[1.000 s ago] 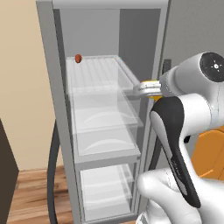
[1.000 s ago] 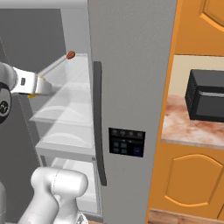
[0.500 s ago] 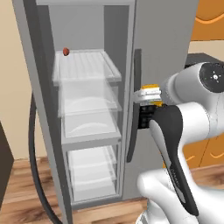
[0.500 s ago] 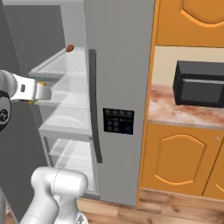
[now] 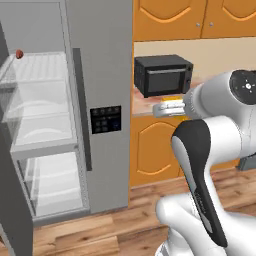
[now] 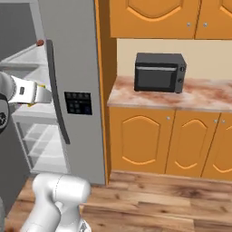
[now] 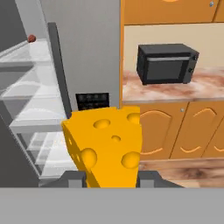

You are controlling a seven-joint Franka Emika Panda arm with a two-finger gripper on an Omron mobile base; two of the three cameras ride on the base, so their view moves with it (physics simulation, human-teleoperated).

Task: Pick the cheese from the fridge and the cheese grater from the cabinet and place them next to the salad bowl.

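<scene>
A yellow-orange wedge of cheese [image 7: 107,146] with holes sits between my fingers in the hand view, and my gripper [image 7: 109,177] is shut on it. From the left base camera the gripper [image 5: 163,108] hangs in front of the counter, right of the grey fridge [image 5: 100,75], with a sliver of cheese [image 5: 173,104] showing. In the right base view the gripper [image 6: 44,96] is level with the fridge [image 6: 72,54] handle. Orange wall cabinets [image 6: 149,18] have their doors shut. The cheese grater and the salad bowl are out of view.
The fridge's left side stands open, showing clear shelves and a small reddish-brown round item [image 5: 19,53] on the top one. A black microwave [image 6: 159,71] stands on the marbled counter [image 6: 204,97] above orange base cabinets [image 6: 140,140]. Wooden floor lies below.
The whole picture has slid left, so the camera has moved right with the base. The microwave and counter have come into view. My gripper stays shut on the cheese.
</scene>
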